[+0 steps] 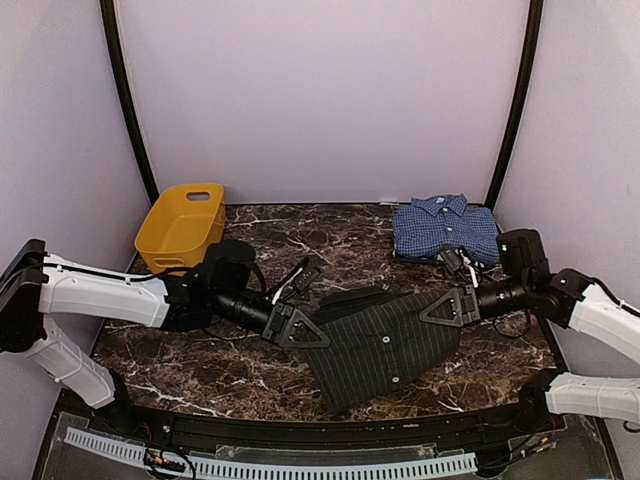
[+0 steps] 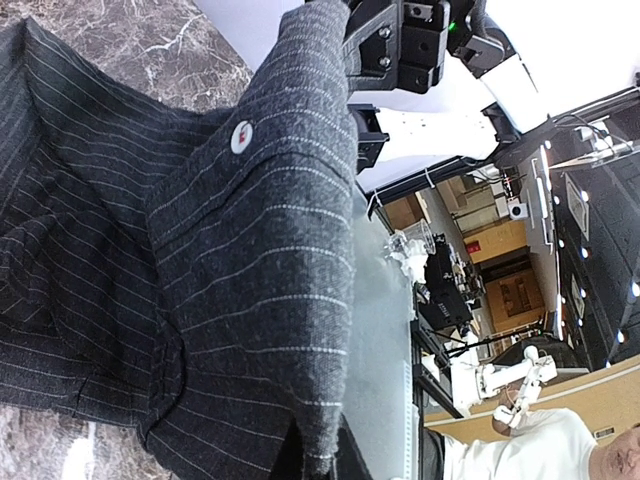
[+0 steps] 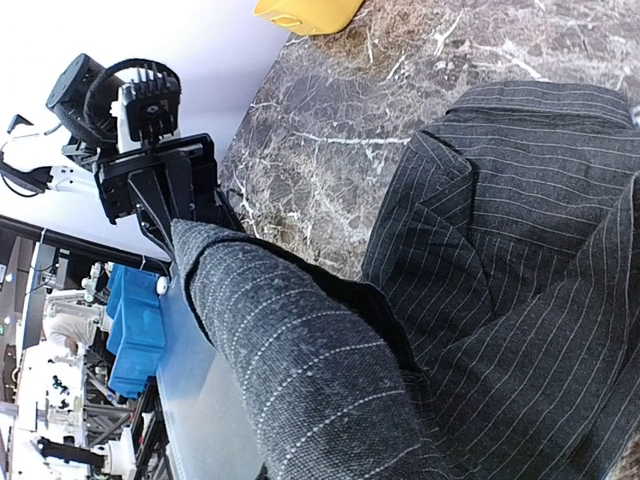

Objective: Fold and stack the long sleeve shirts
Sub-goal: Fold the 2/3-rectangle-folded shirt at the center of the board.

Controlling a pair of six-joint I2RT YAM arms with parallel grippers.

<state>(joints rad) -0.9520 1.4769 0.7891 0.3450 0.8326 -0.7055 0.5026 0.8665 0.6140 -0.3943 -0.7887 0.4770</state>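
The black pinstriped shirt (image 1: 385, 345) is a soft, finely woven dark cloth with thin light stripes and small white buttons (image 2: 241, 137). It lies bunched in an uneven wedge at the middle of the marble-patterned table (image 1: 200, 360), close to the front edge. The left gripper (image 1: 318, 337) has its dark fingers pressed together on the shirt's left edge, and the left wrist view shows a thick fold of the striped cloth running up out of the pinch. The right gripper (image 1: 428, 312) is likewise clamped on the shirt's right edge, so the garment spans the gap between the two and its upper edge is raised off the table, while the lower part rests on the stone. The blue checked shirt (image 1: 445, 228) sits folded into a neat rectangle, collar up, at the far right corner, well apart from the left gripper but close to the right one. A yellow plastic basket (image 1: 165, 240) with smooth walls, rounded corners and a slot handle stands at the far left corner.
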